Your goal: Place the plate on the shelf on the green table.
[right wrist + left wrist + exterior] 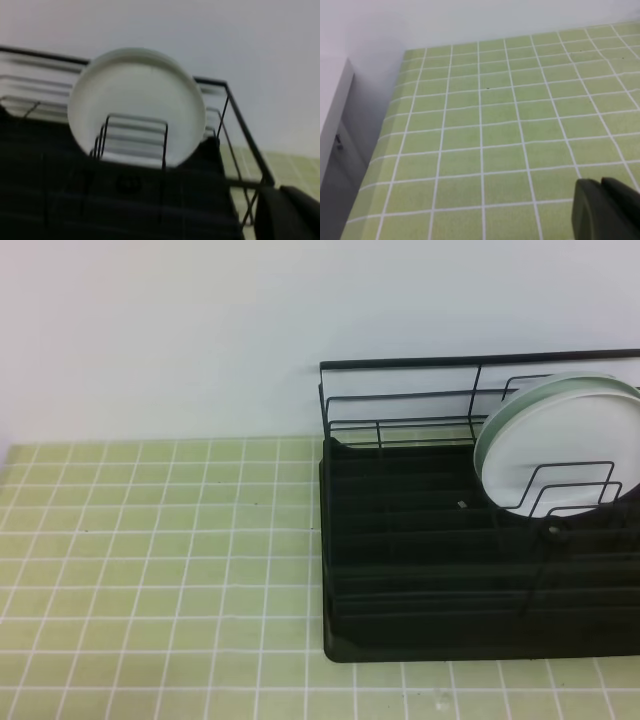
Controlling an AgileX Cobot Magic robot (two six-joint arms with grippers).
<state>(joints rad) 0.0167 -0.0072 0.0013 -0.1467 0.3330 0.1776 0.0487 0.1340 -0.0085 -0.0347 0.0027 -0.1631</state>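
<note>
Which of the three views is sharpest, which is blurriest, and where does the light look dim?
Left wrist view: sharpest, the table evenly lit with crisp grout lines. High view: slightly soft, the plate bright against the dark rack. Right wrist view: blurriest and dimmest, the plate's rim and rack wires smeared, the tray almost black.

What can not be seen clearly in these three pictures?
- Shelf: its right end is cut off by the exterior high view's edge.
- Plate: blurred in the right wrist view; wire dividers cross its lower part.
- Left gripper and right gripper: only dark corners show at the frame's bottom.
</note>
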